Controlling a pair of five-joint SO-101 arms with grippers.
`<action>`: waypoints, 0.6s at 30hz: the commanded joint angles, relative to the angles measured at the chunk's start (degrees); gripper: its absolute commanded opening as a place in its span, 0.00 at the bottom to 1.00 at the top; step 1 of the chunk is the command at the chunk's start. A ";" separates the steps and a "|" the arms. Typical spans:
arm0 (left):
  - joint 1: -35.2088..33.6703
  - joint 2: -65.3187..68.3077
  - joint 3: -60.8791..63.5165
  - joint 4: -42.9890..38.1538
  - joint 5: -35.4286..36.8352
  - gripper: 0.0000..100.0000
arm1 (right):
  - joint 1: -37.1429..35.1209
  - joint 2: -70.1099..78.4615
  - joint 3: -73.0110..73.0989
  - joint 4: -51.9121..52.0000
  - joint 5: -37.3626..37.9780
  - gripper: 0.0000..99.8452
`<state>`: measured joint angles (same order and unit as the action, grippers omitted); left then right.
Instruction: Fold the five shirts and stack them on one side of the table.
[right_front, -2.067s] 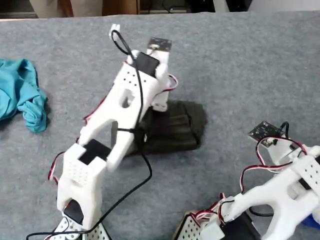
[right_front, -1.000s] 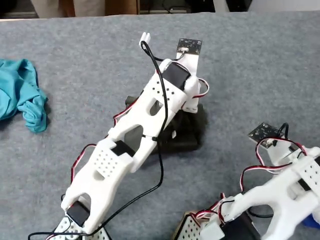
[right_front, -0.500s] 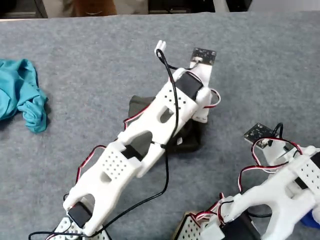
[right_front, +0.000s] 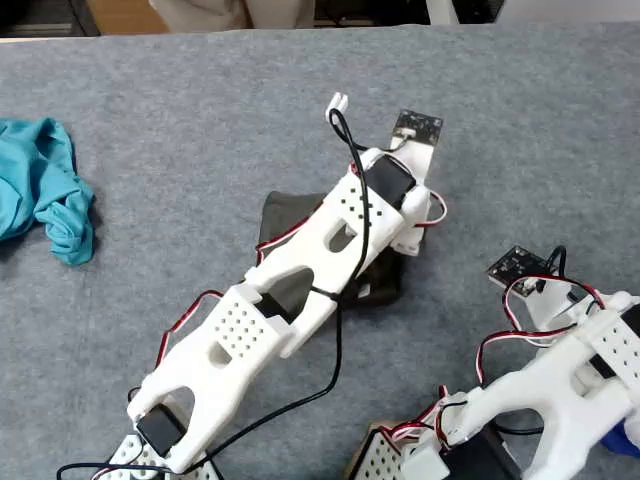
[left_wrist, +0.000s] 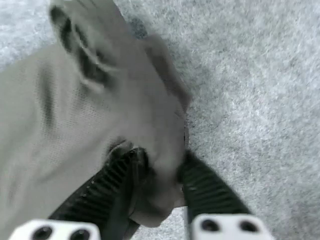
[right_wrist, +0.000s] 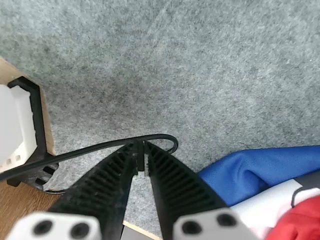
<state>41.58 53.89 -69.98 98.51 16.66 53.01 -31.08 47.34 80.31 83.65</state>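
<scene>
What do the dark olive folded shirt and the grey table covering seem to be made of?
Dark olive folded shirt: probably soft knit fabric, matte; it bunches into folds where the left gripper pinches it. Grey table covering: looks like felt or short-pile carpet, matte, fuzzy and mottled.

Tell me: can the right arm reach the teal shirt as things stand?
Probably not: the teal shirt lies at the table's left edge, the right arm sits opposite, and the left arm stretches between them.

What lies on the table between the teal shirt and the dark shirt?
Nothing: in the high view, bare grey table runs from the teal shirt to the dark shirt.
</scene>
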 joint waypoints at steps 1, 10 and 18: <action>0.00 -1.36 -2.73 -0.26 2.73 0.29 | -1.27 -1.63 -0.04 -0.62 0.35 0.01; -6.95 -10.24 -2.90 -0.18 3.25 0.26 | -2.24 -2.07 -0.48 -0.26 0.26 0.01; -10.99 -22.37 -0.70 2.37 -0.09 0.21 | -7.52 -2.07 -2.33 0.62 -4.75 0.01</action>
<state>32.09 37.89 -69.98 100.00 17.80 48.44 -31.25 47.34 80.31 81.89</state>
